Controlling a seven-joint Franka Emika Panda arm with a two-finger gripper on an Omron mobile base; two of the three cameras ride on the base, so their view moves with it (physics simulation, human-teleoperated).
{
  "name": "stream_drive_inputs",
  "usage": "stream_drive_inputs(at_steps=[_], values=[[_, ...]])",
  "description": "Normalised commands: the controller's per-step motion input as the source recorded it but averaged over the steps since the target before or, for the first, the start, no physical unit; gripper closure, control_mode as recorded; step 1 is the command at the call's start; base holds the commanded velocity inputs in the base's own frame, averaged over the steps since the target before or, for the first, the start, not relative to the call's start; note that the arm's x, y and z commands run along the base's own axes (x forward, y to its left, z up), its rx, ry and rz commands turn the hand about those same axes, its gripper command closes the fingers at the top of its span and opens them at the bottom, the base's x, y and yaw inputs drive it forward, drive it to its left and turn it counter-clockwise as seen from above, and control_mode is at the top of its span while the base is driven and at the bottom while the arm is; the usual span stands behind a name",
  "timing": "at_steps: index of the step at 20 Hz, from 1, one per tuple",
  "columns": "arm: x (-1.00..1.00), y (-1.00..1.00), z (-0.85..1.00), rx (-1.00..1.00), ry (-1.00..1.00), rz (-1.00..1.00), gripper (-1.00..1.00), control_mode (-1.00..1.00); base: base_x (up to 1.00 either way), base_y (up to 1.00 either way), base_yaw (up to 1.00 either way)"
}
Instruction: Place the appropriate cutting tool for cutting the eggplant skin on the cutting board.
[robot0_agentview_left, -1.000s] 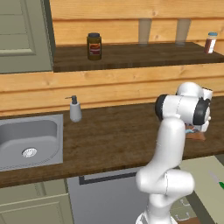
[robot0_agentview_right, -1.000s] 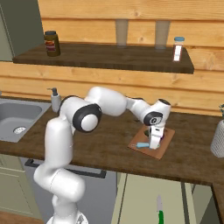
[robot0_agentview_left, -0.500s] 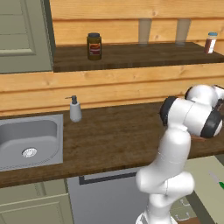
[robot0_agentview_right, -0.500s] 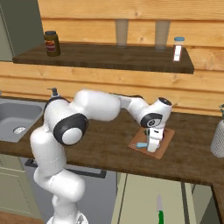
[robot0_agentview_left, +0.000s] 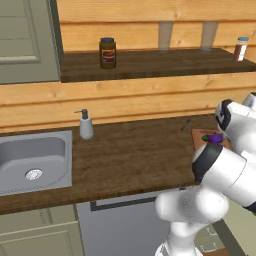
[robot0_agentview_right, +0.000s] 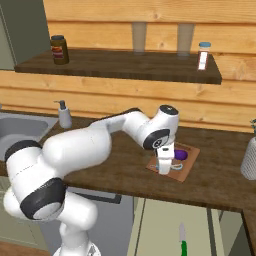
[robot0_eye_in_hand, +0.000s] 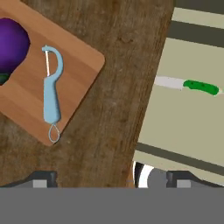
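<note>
Above and left of our wide-spread gripper (robot0_eye_in_hand: 109, 177), the light-blue peeler (robot0_eye_in_hand: 51, 94) lies on the cutting board (robot0_eye_in_hand: 78, 65). We hold nothing. The eggplant (robot0_eye_in_hand: 12, 46) sits beyond it.

The white arm rises from its base at the near edge of the scene, folds through a bulky elbow and reaches out to the right. Its wrist bends downward, so the hand hangs vertically with the gripper (robot0_agentview_right: 164, 170) pointing straight down. In the hand view the two dark fingertips (robot0_eye_in_hand: 41, 178) stand far apart at the bottom, jaws spread wide with nothing between them.
</note>
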Motion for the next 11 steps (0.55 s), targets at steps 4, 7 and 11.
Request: stream_drive_inputs(at_steps=[4, 7, 11], values=[[-0.95, 0.07, 0.72, -0.15, -0.01, 0.35, -1.00, -1.00, 0.00, 0.00, 0.00], [-0.97, 0.01, 0.55, -0.16, 0.00, 0.42, -1.00, -1.00, 0.00, 0.00, 0.00], [-0.97, 0.00, 0.56, -0.14, 0.00, 0.42, -1.00, -1.00, 0.00, 0.00, 0.00]])
